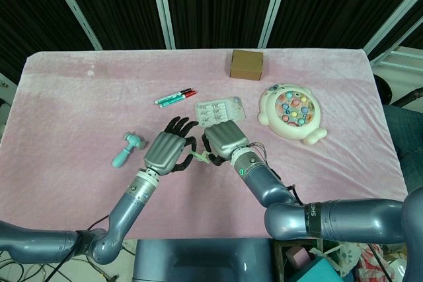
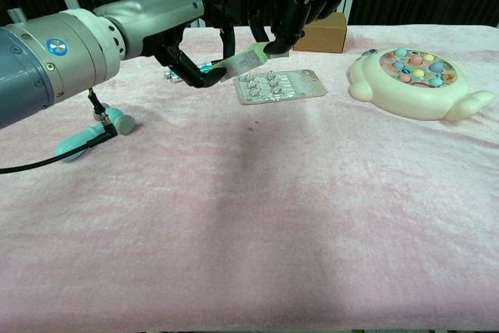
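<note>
Both hands meet over the middle of the pink table. A small white and pale green tube-like item [image 1: 199, 158] [image 2: 243, 61] hangs above the cloth between them. My left hand [image 1: 168, 152] [image 2: 189, 68] pinches its white end with its fingertips. My right hand [image 1: 225, 139] [image 2: 287, 7] grips the other end from above, fingers curled down. A clear blister pack [image 1: 219, 111] [image 2: 281, 85] lies flat just beyond the hands. How much of the item is hidden inside either grasp cannot be seen.
Two markers [image 1: 175, 97] lie behind the left hand. A teal toy [image 1: 127, 148] [image 2: 90, 136] lies to its left. A cardboard box [image 1: 246, 64] [image 2: 323, 33] stands at the back, and a cream fishing-game toy [image 1: 294, 111] [image 2: 417, 82] sits at the right.
</note>
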Robot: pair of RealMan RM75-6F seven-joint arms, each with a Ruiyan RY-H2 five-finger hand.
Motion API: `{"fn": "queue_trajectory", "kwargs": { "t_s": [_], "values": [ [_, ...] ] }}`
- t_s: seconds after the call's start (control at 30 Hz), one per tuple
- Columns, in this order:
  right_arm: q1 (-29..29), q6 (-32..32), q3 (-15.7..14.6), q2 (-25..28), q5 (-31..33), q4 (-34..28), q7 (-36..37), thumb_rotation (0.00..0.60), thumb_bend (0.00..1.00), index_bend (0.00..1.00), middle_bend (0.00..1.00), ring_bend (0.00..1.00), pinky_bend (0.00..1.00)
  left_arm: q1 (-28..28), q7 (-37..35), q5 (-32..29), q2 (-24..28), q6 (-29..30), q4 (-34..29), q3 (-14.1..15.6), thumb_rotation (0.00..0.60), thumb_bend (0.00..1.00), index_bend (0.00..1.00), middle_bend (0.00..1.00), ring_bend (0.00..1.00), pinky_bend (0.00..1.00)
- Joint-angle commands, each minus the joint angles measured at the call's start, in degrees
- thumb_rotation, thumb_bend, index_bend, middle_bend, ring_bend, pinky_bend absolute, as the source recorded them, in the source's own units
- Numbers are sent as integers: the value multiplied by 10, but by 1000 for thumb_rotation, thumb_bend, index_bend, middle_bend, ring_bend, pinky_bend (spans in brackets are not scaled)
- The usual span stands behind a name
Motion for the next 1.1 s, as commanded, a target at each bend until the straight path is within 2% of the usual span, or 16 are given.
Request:
{"fn": "queue_trajectory", "kwargs": {
  "t_s": [0.03,1.1],
  "values": [
    [1,0,0,0,0,1,1,600,573,825,774,939,927,0,1,-1,0,1,-1,-1,600,462,553,111,0,0],
    [0,-1,-5,8,-3,-1,10,600,574,825,774,939,926,0,6,-1,4,12,-5,-3,600,462,588,127,0,0]
  ]
}}
